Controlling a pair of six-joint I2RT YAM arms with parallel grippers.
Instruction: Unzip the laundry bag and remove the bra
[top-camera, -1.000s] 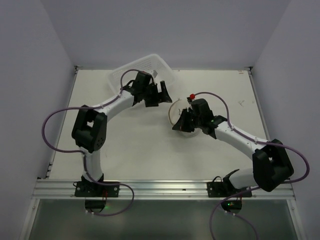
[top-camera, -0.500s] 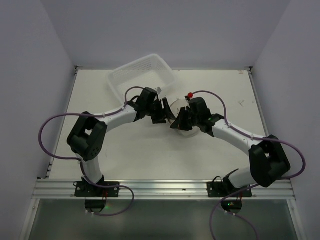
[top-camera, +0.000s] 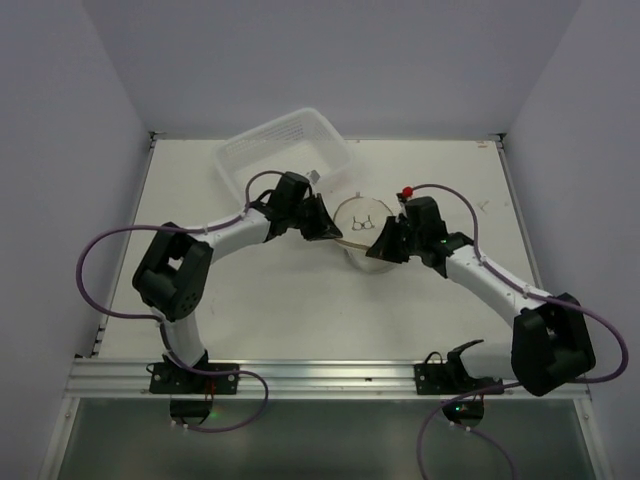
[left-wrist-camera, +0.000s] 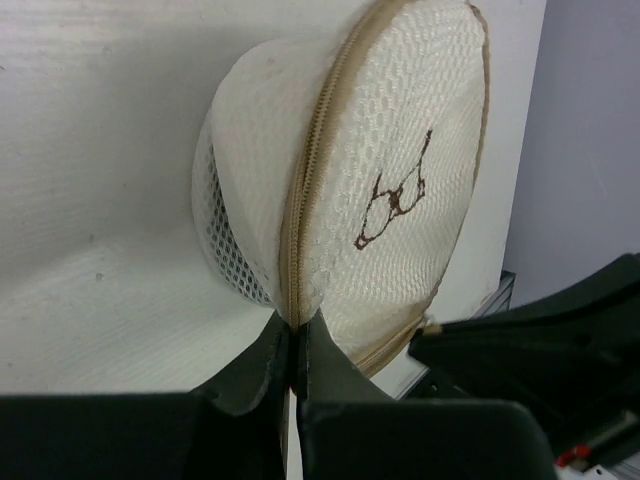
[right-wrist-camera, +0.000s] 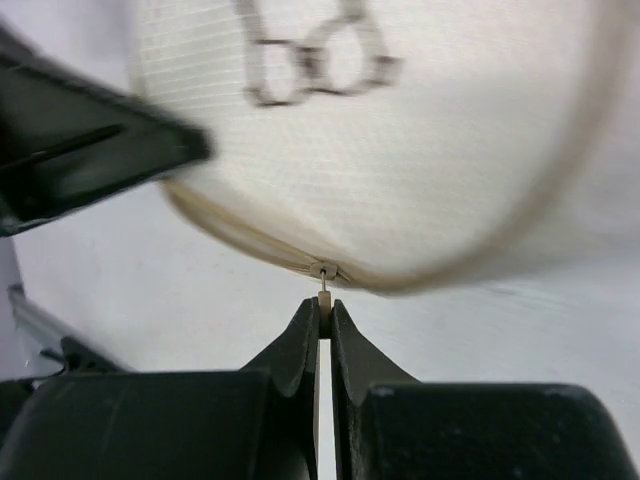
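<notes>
Top external view: white counter (top-camera: 250, 300) inside pale purple walls (top-camera: 60, 150); white basket (top-camera: 283, 140) at the back; laundry bag (top-camera: 360, 222) sits mid-counter; left claw (top-camera: 333, 234) pinches its tan rim (left-wrist-camera: 300, 200); right claw (top-camera: 376, 247) pinches its zip pull (right-wrist-camera: 322, 272).

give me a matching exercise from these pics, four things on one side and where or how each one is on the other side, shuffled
1 laundry bag
2 basket
3 left end effector
4 right end effector

a shut on the zip pull
b at the far edge of the table
c held up between the two end effectors, drawing facing the top camera
d shut on the tan trim

Pairs: 1-c, 2-b, 3-d, 4-a
</notes>
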